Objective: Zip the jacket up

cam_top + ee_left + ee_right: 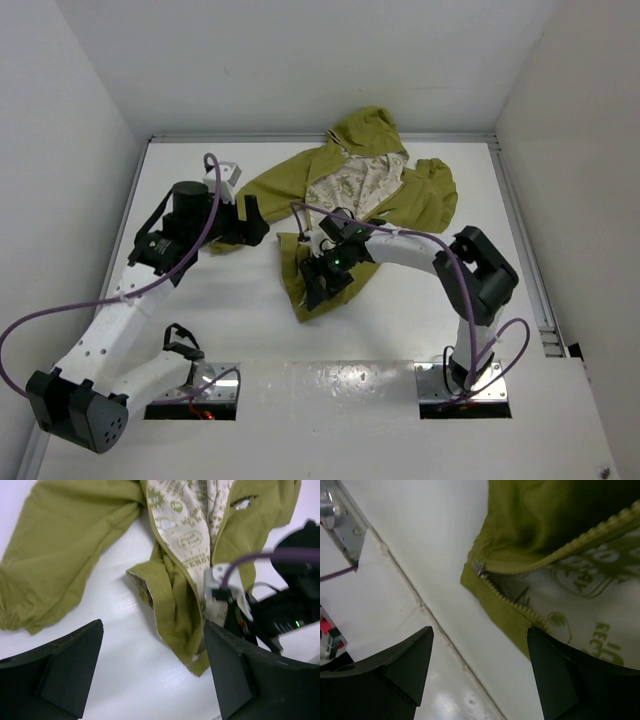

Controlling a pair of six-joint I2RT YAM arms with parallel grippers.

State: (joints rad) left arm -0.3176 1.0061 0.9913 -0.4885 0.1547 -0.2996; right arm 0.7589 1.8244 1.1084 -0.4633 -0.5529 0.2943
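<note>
The jacket point(420, 195) lies face up on the far half of the table point(230, 330). Its hood point(365, 125) points at the back wall point(300, 60), and the front is spread open so the printed cream lining point(350, 185) shows. It looks thin, limp and light. I judge it will bunch and drag rather than slide as a piece, so one side has to be pinned while the other is pulled. The hold that matters is small and hard: the metal zipper slider point(480, 570) sits at the bottom corner of one front edge, with its row of teeth point(517, 607) running up from it. The opposite row point(600, 527) meets it at the slider, already joined at the bottom. The hem just under the slider looks like the best place to anchor. The right gripper point(480, 632) hangs over this corner with its fingers spread and nothing between them. The left gripper point(152, 630) is likewise released and empty, standing over bare table between the left sleeve point(65, 545) and the folded lower front. There is free table toward the arm bases. The side wall point(60, 150) and the right-hand rail point(520, 230) are close, and the hood lies over the back edge, so pulling is better done toward the near side.
</note>
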